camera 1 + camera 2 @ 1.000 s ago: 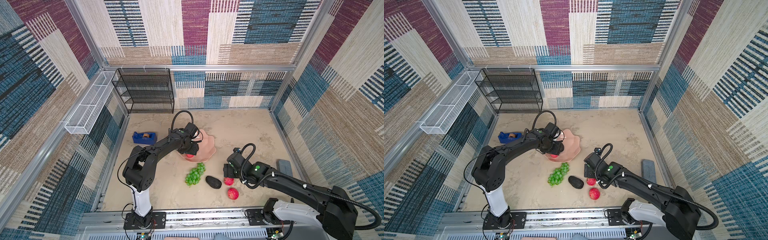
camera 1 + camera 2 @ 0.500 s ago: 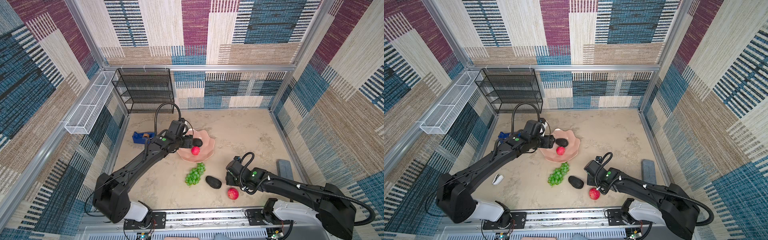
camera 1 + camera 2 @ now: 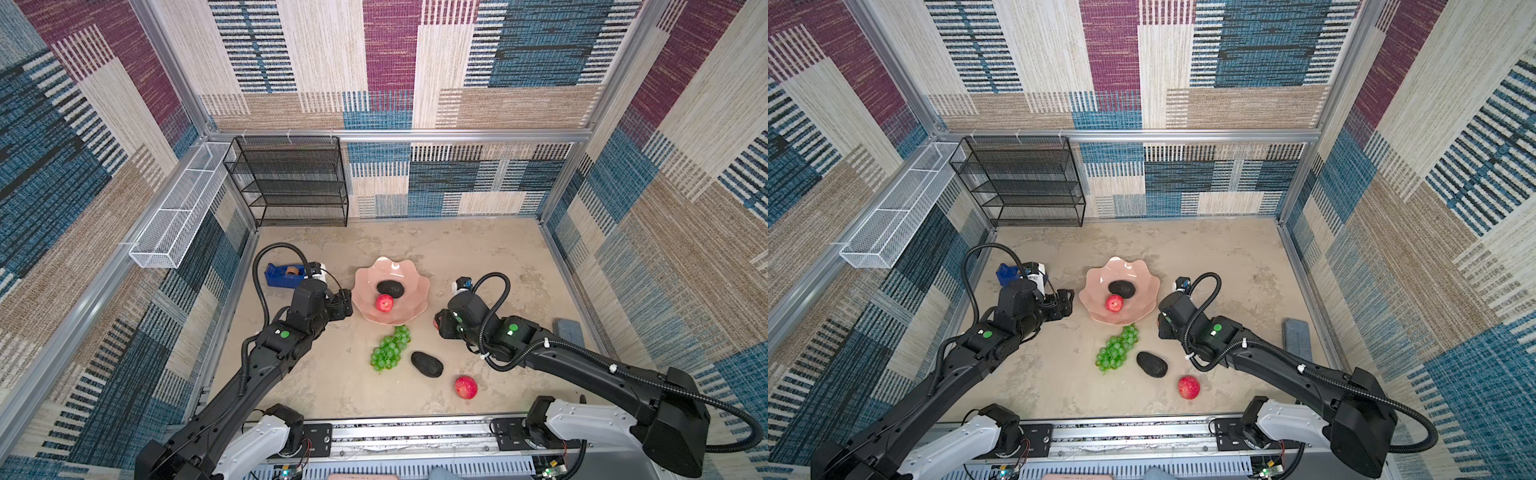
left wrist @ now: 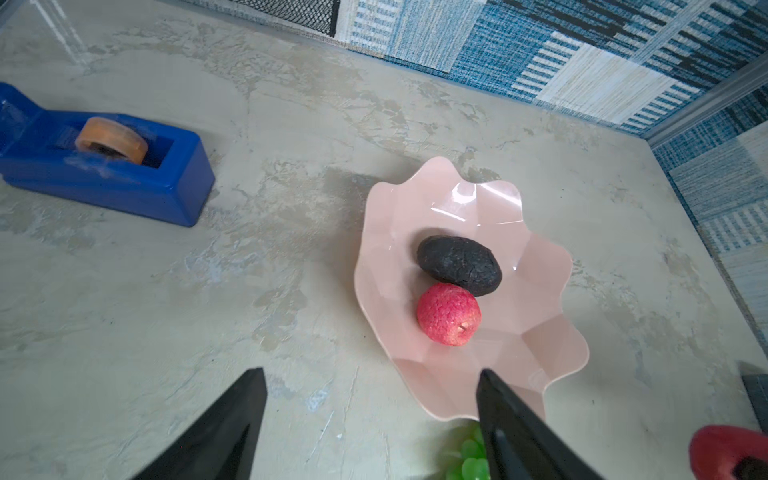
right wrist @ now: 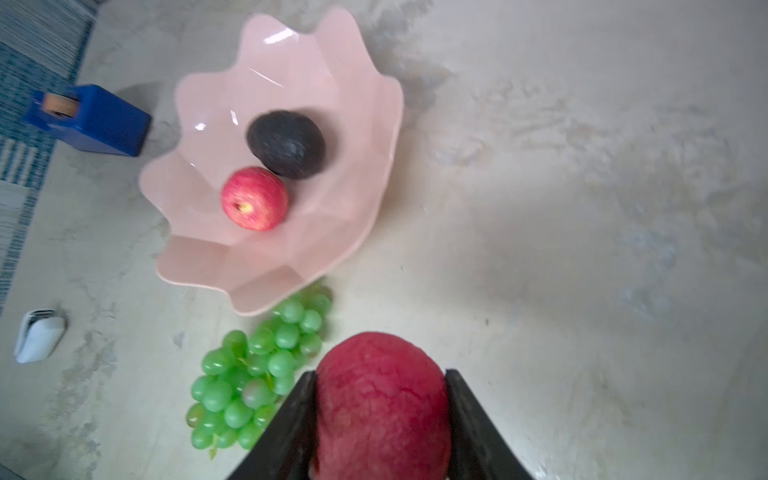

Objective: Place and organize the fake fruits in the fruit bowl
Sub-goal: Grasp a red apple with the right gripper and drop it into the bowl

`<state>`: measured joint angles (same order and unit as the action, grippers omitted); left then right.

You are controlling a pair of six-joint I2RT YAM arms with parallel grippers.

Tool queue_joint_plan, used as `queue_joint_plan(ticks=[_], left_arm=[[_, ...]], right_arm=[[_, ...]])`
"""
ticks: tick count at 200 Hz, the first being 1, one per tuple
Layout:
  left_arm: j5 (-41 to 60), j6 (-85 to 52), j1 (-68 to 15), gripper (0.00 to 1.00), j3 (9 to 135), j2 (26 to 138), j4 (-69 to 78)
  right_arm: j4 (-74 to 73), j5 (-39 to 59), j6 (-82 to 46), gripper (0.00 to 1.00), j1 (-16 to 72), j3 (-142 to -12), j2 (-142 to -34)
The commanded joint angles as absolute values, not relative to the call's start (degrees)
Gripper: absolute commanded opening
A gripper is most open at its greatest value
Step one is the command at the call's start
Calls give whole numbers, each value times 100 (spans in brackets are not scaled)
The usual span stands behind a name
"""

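Right gripper (image 5: 380, 376) was clamped on an apple (image 5: 380, 411), with grapes (image 5: 253, 374) just beside one jaw and the bowl (image 5: 357, 104) ahead. Left gripper (image 4: 370, 370) hung empty, jaws wide, near the bowl's rim; inside, an avocado (image 4: 459, 266) touched a second apple (image 4: 449, 314). A second avocado (image 3: 427, 364) and third apple (image 3: 466, 387) lay on the table (image 3: 478, 257), apart from both jaws.

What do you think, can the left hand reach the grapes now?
Probably yes: the left hand is open and empty beside the bowl, and only bare table lies between it and the grapes.
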<state>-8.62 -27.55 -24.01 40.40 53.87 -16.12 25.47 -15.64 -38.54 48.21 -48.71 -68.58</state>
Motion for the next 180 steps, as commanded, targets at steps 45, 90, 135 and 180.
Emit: queue_joint_plan(ticks=[45,90,135,180], left_arm=[[-381,-3295,-2328,83,3337,4428,-1581],[-238,-3165,-2327,84,3088,3649,-1722],[-9,-3041,-2327,84,3058,3376,-1661],[538,-2949,-2326,84,3093,3442,-1403]], right_arm=[[886,-960,-2660,43,4568,-6182,-8931],[581,-657,-2618,43,4389,-6463,-9842],[545,-521,-2763,51,4342,-6530,-10313],[576,-638,-2830,68,4333,-6503,-10065]])
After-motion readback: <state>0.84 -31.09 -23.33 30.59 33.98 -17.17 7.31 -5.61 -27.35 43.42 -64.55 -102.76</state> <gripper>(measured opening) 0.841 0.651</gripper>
